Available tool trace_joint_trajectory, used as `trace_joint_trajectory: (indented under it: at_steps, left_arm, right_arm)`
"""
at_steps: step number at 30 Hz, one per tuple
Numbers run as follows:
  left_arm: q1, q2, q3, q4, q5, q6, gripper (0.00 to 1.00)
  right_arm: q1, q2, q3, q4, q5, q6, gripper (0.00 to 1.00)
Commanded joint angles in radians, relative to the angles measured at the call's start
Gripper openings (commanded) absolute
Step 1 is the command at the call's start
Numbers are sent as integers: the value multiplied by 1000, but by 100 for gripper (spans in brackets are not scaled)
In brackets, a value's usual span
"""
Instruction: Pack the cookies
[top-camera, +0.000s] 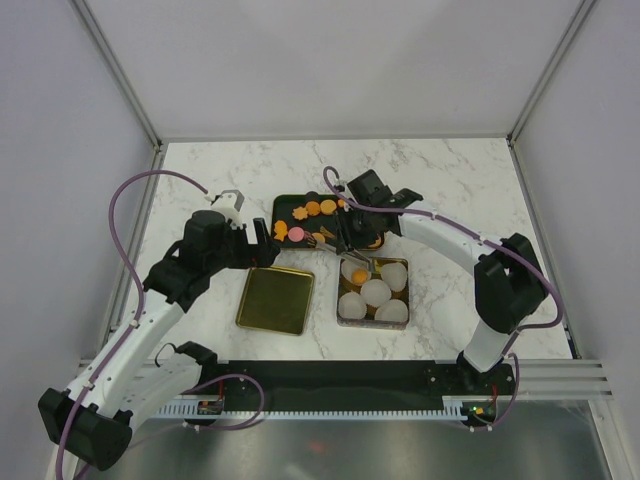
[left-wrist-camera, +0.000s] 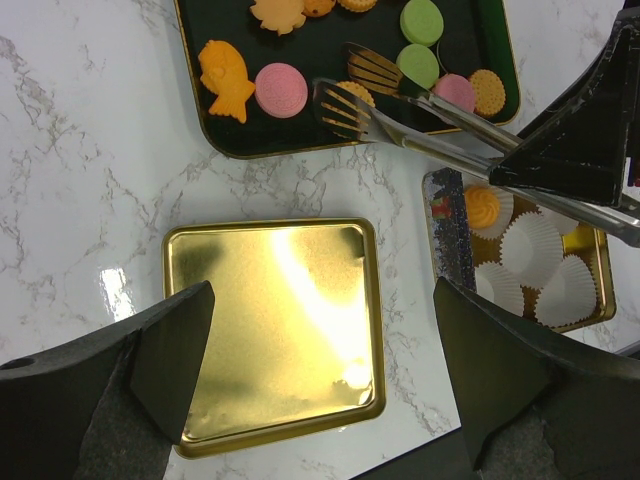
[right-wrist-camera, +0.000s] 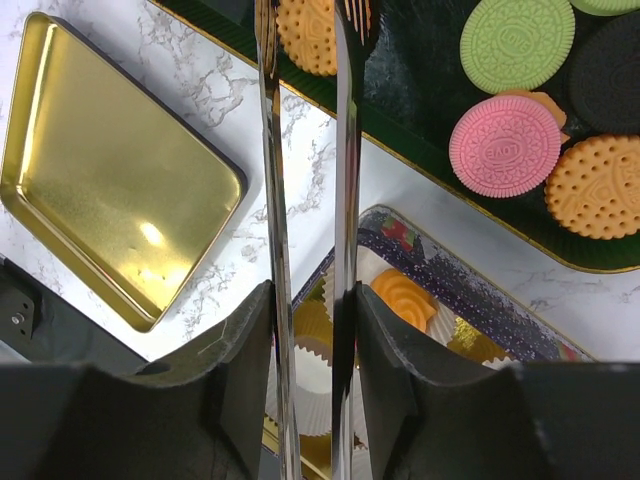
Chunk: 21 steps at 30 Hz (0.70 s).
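The cookies (top-camera: 313, 208) lie on a dark tray (top-camera: 290, 222): an orange fish (left-wrist-camera: 225, 78), pink (left-wrist-camera: 281, 89), green (left-wrist-camera: 422, 20) and orange (left-wrist-camera: 488, 90) rounds. One orange swirl cookie (left-wrist-camera: 483, 207) sits in a white paper cup inside the gold tin (left-wrist-camera: 452, 240). My right gripper (top-camera: 345, 232) is shut on metal tongs (right-wrist-camera: 270, 150). The tong tips (left-wrist-camera: 350, 95) are slightly apart over an orange round cookie (right-wrist-camera: 305, 35) at the tray's near edge. My left gripper (left-wrist-camera: 320, 300) is open and empty, hovering above a shallow gold lid (left-wrist-camera: 270, 330).
The tin (top-camera: 342, 290) holds several white paper cups (top-camera: 375, 292) and stands right of the gold lid (top-camera: 275, 300), near the tray. White walls enclose the marble table on three sides. A black rail runs along the near edge.
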Motion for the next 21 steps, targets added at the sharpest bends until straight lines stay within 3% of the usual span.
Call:
trace_joint_trajectory:
  at_steps: [1, 21]
  left_arm:
    - [5, -6, 7, 10, 6, 19, 100]
    - [5, 2, 8, 9, 13, 19, 100]
  right_arm:
    - [-14, -17, 42, 0, -32, -8, 42]
    - [-80, -64, 63, -3, -65, 23, 37]
